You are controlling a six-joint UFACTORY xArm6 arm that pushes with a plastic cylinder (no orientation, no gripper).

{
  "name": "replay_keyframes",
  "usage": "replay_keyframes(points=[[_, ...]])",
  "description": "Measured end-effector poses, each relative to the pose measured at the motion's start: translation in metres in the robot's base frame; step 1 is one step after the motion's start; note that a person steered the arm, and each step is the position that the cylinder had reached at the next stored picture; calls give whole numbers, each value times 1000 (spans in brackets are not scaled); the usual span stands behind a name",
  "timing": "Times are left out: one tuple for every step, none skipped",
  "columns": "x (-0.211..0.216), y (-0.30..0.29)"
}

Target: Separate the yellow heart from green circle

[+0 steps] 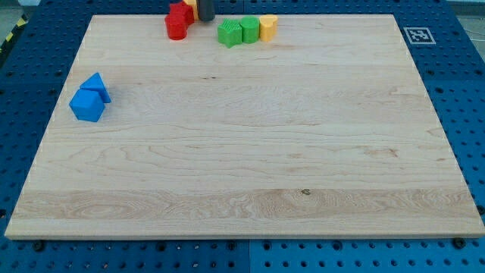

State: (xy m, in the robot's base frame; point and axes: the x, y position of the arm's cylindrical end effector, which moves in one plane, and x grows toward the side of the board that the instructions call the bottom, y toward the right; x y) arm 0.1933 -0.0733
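Condition at inspection: the pale wooden desk point(242, 152) carries three groups of small blocks. At the view's top, right of centre, a row of three stands edge to edge: a green star-shaped block point(228, 34), the green circle block point(249, 31) in the middle, and the yellow heart block point(268, 26) at the row's right end, touching or all but touching the circle.

There are no jaws on this rig, so nothing is open, shut or held. My tip point(206, 18) shows as a dark rod at the top edge, between the red blocks point(178, 20) and the green star, left of the whole row. A further yellow piece point(192, 9) sits partly hidden behind it; its shape cannot be told.

Two blue blocks point(90, 98) lie well apart at the view's left and are not at risk.

Hazards, as judged:
- The heart lies at the far end of the row from the tip. A push from the left would carry star, circle and heart along together, unseparated.
- The row is near the desk's top edge; an upward shove could send a block off.
- A narrow or absent gap between heart and circle invites a glancing contact that drags the circle along.
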Motion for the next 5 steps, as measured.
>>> replay_keyframes(points=[[0,25],[0,57],[0,82],[0,117],[18,121]])
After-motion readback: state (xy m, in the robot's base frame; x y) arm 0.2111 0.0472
